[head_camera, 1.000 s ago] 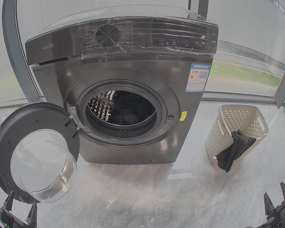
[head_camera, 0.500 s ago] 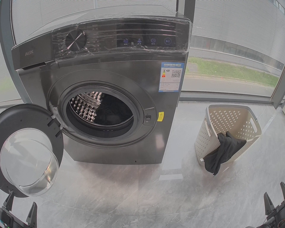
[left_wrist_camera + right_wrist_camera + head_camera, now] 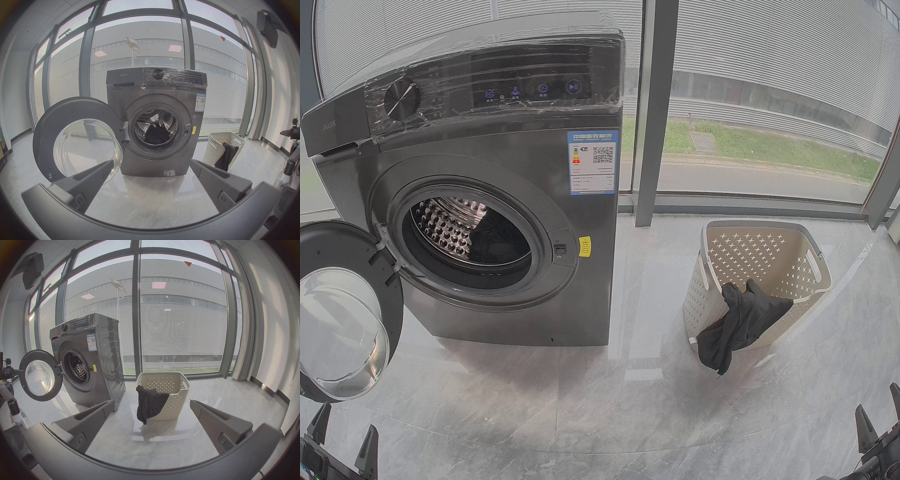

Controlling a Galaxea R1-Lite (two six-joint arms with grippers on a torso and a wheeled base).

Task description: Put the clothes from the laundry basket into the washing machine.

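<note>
Plainly, nothing is held at this moment: the left gripper [image 3: 345, 422] and the right gripper [image 3: 876, 400] are both seen low at the near edge of the floor [image 3: 600, 400], each with its fingers [image 3: 90, 178] spread wide and empty. The laundry basket [image 3: 700, 294] is stood on the floor to the right of the washing machine [image 3: 506, 144], well apart from either gripper. A dark garment [image 3: 744, 325] is draped over its near rim, partly inside and partly hanging down the outer wall.

Because it hangs that way, a pinch taken on the loose lower end could leave the rest to be dragged across the floor. The light basket could also be tipped if the cloth is caught on the rim. The door [image 3: 337, 312] is swung wide open on the left, so it could be struck by the left arm on the way to the drum [image 3: 469, 237]. Something dark may already lie in the drum, though that cannot be made out for certain.
</note>
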